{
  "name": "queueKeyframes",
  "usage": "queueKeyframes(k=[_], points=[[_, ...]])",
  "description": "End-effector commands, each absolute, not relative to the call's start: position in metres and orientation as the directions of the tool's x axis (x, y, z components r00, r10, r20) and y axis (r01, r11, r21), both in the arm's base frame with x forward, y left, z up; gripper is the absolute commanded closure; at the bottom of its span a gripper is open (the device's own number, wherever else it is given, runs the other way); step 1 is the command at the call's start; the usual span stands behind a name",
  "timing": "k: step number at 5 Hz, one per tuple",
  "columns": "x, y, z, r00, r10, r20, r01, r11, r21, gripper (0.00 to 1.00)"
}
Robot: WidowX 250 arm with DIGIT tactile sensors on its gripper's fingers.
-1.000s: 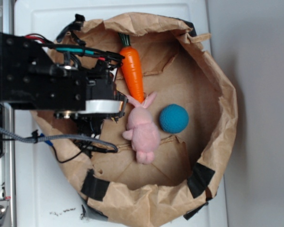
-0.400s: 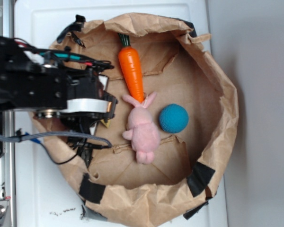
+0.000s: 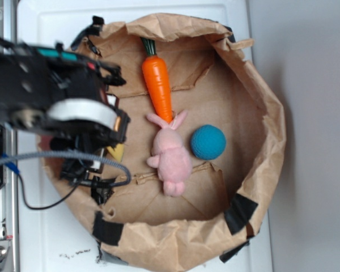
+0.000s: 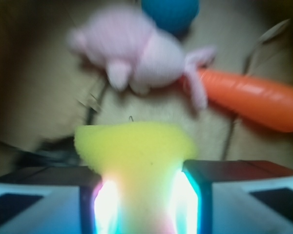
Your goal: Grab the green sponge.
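Yellow green sponge point(image 4: 136, 156) in gripper point(image 4: 145, 195)

No readable text, labels, brand names, numbers or signs appear in either view. The paper bag point(image 3: 260, 85), the carrot point(image 3: 158, 85), the bunny point(image 3: 171, 156), the blue ball point(image 3: 208, 141) and the sponge point(image 4: 136, 151) all carry plain, unmarked surfaces. The robot arm point(image 3: 39, 107) shows a white band and coloured wires, but no lettering can be made out on them. A few dark specks sit on the white table point(image 3: 62, 249) at the lower left; they are too small and blurred to read as characters. The wrist view is soft and blurred, with nothing legible.
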State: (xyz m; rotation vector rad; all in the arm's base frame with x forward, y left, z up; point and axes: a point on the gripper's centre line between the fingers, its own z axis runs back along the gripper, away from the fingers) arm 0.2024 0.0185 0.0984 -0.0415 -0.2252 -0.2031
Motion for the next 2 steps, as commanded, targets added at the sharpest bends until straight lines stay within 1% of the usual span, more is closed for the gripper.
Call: queueKeyframes(k=[1, 2], points=[[0.1993, 0.0110, 0.1736, 0.941, -0.110, 0.321, 0.127, 0.991, -0.034, 1.00], [0.1950, 0.0055, 0.1725, 0.928, -0.112, 0.354, 0.122, 0.993, -0.005, 1.00]])
